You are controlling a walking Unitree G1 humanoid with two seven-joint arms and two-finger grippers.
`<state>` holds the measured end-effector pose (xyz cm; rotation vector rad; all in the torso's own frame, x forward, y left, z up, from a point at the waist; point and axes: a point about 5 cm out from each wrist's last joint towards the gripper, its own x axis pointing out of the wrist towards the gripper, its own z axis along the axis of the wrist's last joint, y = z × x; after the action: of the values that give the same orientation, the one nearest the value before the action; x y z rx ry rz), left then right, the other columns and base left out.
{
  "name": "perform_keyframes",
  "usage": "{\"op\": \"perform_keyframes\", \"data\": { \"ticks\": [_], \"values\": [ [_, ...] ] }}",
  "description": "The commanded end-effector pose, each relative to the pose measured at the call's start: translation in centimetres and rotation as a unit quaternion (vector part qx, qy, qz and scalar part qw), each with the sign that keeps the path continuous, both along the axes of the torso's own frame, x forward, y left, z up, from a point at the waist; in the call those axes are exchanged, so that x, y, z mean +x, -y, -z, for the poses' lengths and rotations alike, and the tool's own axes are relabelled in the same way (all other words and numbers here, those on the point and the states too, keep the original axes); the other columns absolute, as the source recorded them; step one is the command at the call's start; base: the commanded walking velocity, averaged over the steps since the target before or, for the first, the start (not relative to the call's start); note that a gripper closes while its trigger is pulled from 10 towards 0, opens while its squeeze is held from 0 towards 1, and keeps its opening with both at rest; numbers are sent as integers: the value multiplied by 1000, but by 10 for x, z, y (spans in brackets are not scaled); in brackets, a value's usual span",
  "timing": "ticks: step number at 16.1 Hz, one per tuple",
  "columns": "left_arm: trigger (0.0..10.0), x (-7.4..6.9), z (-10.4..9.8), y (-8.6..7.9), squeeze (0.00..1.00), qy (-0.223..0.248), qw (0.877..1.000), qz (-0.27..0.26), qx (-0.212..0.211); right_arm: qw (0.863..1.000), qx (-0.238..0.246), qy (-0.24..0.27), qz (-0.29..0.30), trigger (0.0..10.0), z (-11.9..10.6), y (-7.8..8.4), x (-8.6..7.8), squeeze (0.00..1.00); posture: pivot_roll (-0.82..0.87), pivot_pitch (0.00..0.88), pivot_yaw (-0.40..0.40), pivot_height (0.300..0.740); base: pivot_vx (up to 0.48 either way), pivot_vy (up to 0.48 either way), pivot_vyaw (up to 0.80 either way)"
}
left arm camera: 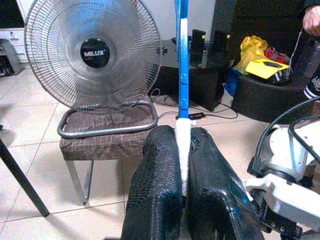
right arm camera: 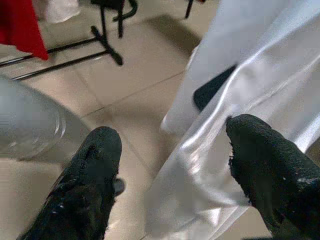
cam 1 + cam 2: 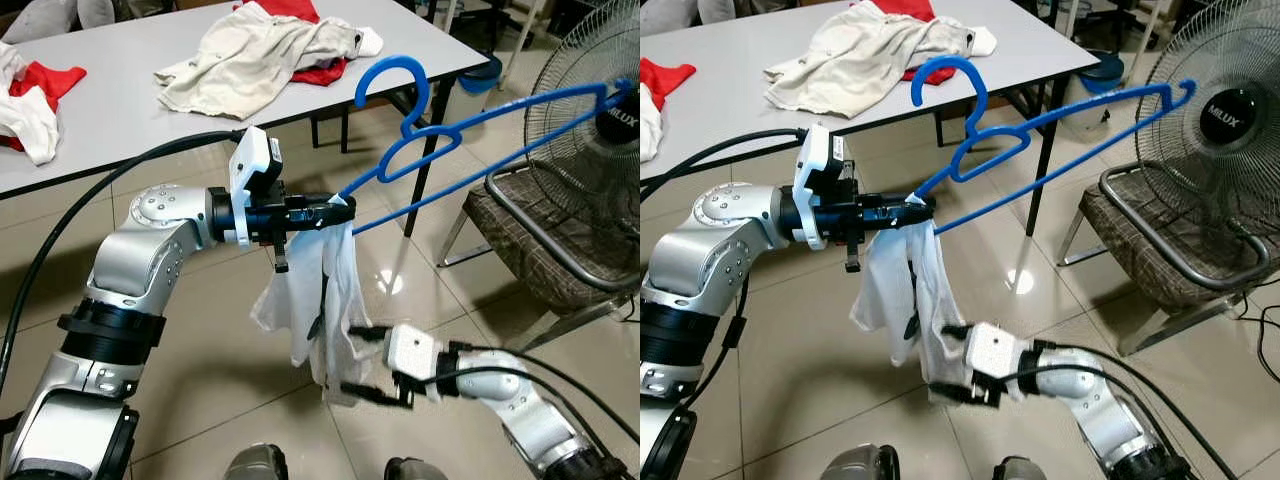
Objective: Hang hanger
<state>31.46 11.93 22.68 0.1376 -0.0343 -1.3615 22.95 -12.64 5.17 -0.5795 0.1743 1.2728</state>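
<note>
- Hanger [image 3: 440, 140], blue plastic, was held out in the air before the robot, its hook curling up near the table's edge and its long arms reaching toward the fan.
- One end of the hanger sat pinched in the left gripper [image 3: 335, 208], whose two black fingers [image 1: 155, 190] were pressed together on it, with white cloth caught between them.
- A white garment [image 3: 320, 300] hung limp from that pinched end, draping down toward the tiled floor [image 3: 220, 390].
- The right gripper [image 3: 375, 362] was low, at the garment's lower edge; its fingers [image 2: 270, 165] were spread wide, one just touching the shiny white fabric and the other apart from it over the floor.
- A grey table [image 3: 130, 100] stood behind the left arm, with a crumpled cream shirt [image 3: 250, 55] lying over a red cloth [image 3: 320, 72], and more red and white clothes [image 3: 30, 95] at its far left end.
- A fan [image 3: 1225, 120] stood to the right, on a metal-framed chair with a brown patterned seat [image 3: 1160, 250].
- A blue-lidded bin [image 3: 480, 78] stood just beyond the table's right corner.
- Thick black cables [image 3: 100, 210] ran along the left arm.
</note>
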Motion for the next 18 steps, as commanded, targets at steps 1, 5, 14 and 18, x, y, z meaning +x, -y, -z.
{"op": "perform_keyframes", "data": {
  "ticks": [1, 5, 14, 18],
  "values": [
    [0, 0, -7, 0, 0, 16, 1000, 1, 0, 1000, -11, -23, -5, 10000, 6, 1, -2, 0, 39, 101, 80, 740, 0, 0, 0],
    [0, 1, -7, -1, 0, 17, 1000, -2, -1, 995, -43, -87, -11, 0, 29, 14, -15, 0, 37, 100, 82, 740, 0, 0, 0],
    [0, 6, -4, -4, 0, 20, 1000, -18, 7, 986, -99, -132, 1, 0, 45, 47, -33, 0, 24, 87, 90, 740, 0, 0, 0],
    [0, 7, 0, -12, 0, 24, 999, -34, 24, 982, -120, -143, 24, 0, 49, 62, -36, 0, 24, 78, 87, 740, 0, 0, 0]
  ]
}}
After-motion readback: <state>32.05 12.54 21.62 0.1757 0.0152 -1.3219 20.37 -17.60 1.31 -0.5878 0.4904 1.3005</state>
